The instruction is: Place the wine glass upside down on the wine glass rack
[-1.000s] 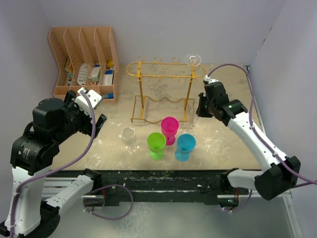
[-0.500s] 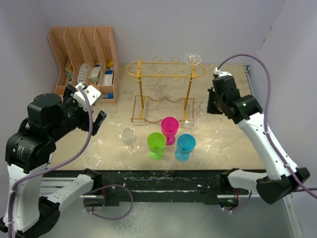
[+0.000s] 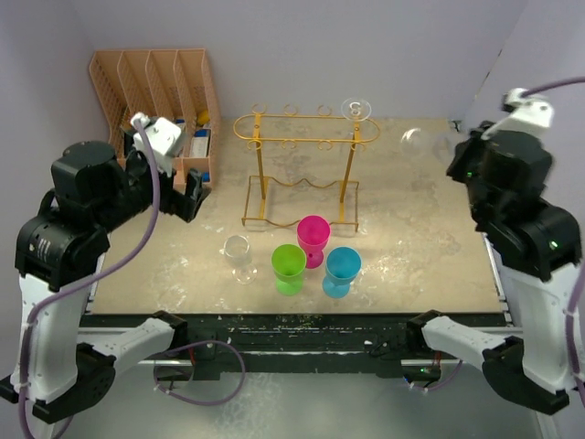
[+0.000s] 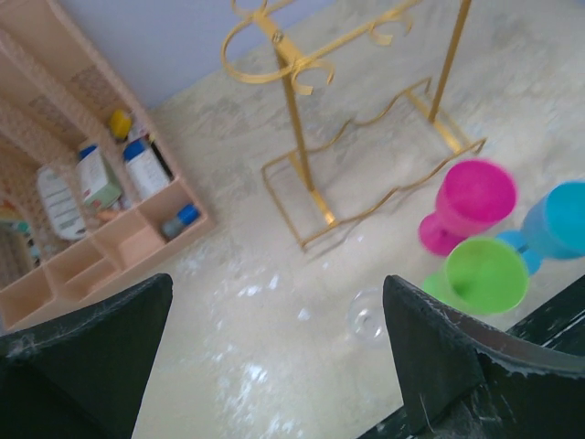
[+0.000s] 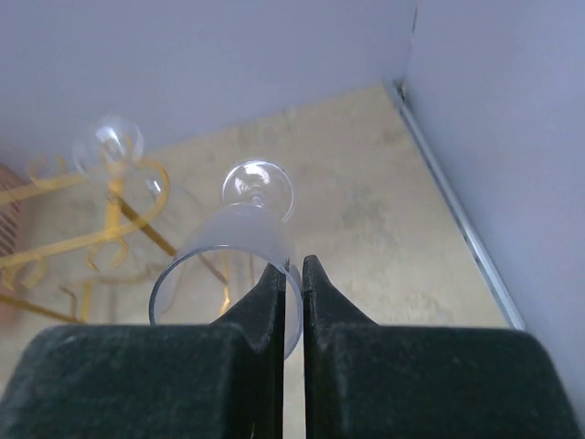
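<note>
The gold wire wine glass rack (image 3: 306, 137) stands at the back middle of the table; it also shows in the left wrist view (image 4: 297, 119) and the right wrist view (image 5: 101, 233). A clear glass (image 3: 356, 110) hangs upside down at its right end. My right gripper (image 3: 445, 146) is shut on the rim of a clear wine glass (image 3: 413, 142), held high in the air to the right of the rack. In the right wrist view the fingers (image 5: 294, 270) pinch the glass wall (image 5: 233, 242). My left gripper (image 3: 187, 187) is open and empty.
Another clear glass (image 3: 238, 251) stands on the table, with a magenta cup (image 3: 313, 236), a green cup (image 3: 289, 265) and a blue cup (image 3: 342, 267) in front of the rack. A peach slotted organiser (image 3: 155, 101) holding small items stands at the back left. Walls close in on the left, back and right.
My right arm has lifted the wine glass from the table beside the rack's base, up and to the right. My left arm has risen and drawn back toward the organiser.
</note>
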Available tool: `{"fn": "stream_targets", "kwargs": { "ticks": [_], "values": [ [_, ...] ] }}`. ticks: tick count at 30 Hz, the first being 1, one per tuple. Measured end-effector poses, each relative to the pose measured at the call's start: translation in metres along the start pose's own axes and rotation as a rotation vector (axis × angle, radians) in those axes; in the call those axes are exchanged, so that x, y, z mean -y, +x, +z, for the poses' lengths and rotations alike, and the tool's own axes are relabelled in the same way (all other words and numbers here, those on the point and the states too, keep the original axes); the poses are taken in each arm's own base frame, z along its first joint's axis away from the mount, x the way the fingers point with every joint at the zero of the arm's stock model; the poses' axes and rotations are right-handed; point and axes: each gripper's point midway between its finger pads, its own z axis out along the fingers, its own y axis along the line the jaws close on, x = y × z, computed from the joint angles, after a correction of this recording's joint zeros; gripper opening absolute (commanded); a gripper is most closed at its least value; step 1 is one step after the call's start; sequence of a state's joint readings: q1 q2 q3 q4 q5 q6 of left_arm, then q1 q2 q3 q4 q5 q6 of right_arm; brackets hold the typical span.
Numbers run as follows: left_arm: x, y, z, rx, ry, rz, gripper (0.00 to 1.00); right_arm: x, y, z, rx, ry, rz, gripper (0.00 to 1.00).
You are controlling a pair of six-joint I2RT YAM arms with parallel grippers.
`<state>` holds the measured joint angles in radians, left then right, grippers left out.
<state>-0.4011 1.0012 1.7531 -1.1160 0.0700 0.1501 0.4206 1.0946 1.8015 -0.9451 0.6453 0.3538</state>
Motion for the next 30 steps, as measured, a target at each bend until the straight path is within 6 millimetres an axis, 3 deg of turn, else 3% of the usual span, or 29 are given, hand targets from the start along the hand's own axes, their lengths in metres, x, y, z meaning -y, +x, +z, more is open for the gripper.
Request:
{"fn": "stream_targets", "kwargs": {
  "ticks": [5,8,11,15,16,17,23,26,30],
  "values": [
    [0.019,-0.067,0.007,0.137,0.137,-0.107,1.0,0.009,-0.09,-0.041,0.302,-0.071,0.167,0.0],
    [0.03,-0.116,0.003,0.252,0.226,-0.174,1.0,0.003,-0.127,-0.057,0.434,-0.144,0.234,0.0],
    [0.039,-0.15,-0.003,0.343,0.302,-0.234,1.0,-0.02,-0.155,-0.059,0.554,-0.251,0.251,0.0],
    [0.046,-0.179,-0.001,0.403,0.375,-0.315,1.0,-0.06,-0.164,-0.045,0.652,-0.381,0.177,0.0],
    [0.046,-0.186,0.002,0.415,0.387,-0.336,1.0,-0.081,-0.167,-0.037,0.691,-0.438,0.128,0.0],
    [0.046,-0.194,0.007,0.428,0.401,-0.366,1.0,-0.083,-0.167,-0.036,0.695,-0.444,0.124,0.0],
    [0.04,-0.21,0.058,0.403,0.442,-0.565,0.97,-0.143,-0.17,-0.008,0.749,-0.598,0.03,0.0],
    [0.035,-0.212,0.084,0.377,0.453,-0.669,0.99,-0.159,-0.157,-0.004,0.803,-0.66,-0.018,0.0],
    [0.032,-0.219,0.105,0.369,0.497,-0.802,0.96,-0.164,-0.164,-0.013,0.891,-0.692,-0.011,0.0]
  ]
}}
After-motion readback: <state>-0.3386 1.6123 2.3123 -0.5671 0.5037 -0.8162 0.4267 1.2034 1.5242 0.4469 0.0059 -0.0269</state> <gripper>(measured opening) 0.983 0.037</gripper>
